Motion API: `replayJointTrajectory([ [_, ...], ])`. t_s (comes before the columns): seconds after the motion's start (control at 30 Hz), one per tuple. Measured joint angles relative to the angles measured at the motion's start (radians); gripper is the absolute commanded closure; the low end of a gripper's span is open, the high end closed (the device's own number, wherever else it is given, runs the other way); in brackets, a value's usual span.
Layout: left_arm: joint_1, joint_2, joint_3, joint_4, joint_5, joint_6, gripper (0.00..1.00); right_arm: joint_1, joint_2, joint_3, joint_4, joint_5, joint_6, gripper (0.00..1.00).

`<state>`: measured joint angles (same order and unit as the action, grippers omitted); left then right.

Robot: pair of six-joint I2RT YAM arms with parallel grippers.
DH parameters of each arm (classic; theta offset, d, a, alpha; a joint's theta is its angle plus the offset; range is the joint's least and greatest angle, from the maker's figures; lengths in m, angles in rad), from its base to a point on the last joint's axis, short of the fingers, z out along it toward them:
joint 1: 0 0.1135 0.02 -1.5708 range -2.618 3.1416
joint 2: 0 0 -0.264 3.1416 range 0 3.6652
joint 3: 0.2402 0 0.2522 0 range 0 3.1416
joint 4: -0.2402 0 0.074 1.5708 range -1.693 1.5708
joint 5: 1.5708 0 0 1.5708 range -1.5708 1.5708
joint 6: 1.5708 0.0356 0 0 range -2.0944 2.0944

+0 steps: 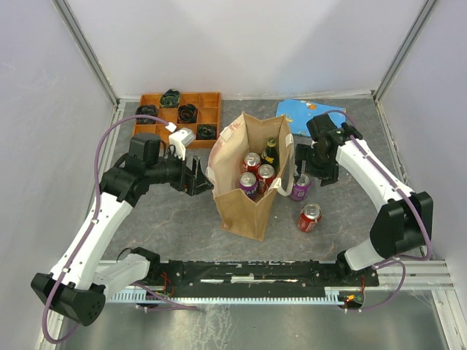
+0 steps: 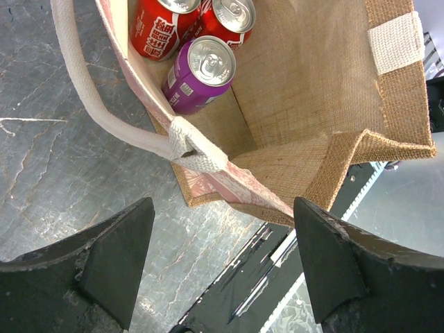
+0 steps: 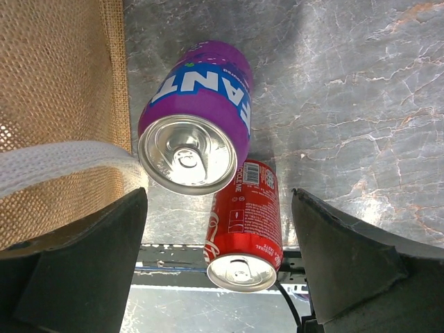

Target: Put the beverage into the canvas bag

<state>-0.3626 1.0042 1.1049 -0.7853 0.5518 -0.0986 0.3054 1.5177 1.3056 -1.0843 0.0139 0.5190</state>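
purple can (image 1: 300, 187) upright on table (image 1: 168, 219), outside canvas bag (image 1: 252, 211), just off its right wall | right gripper (image 3: 218, 193) above it, jaws spread, empty | red can (image 1: 310, 217) near | bag holds three cans (image 1: 255, 171), dark bottle (image 1: 271, 151) | left gripper (image 2: 223, 201) at bag's left side, jaws spread, empty

Tan canvas bag (image 1: 244, 208), purple can (image 1: 300, 187), red can (image 1: 310, 217)
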Motion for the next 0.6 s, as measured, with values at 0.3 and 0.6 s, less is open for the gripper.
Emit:
replayJointTrajectory([
  [0.3,-0.006,0.000,-0.014,0.000,0.000,0.000,0.13,0.013,0.013,0.000,0.013,-0.013,0.000,0.08],
  [0.6,-0.006,-0.011,-0.020,-0.002,0.000,0.000,0.13,0.037,0.092,0.000,0.043,0.005,-0.004,0.08],
])
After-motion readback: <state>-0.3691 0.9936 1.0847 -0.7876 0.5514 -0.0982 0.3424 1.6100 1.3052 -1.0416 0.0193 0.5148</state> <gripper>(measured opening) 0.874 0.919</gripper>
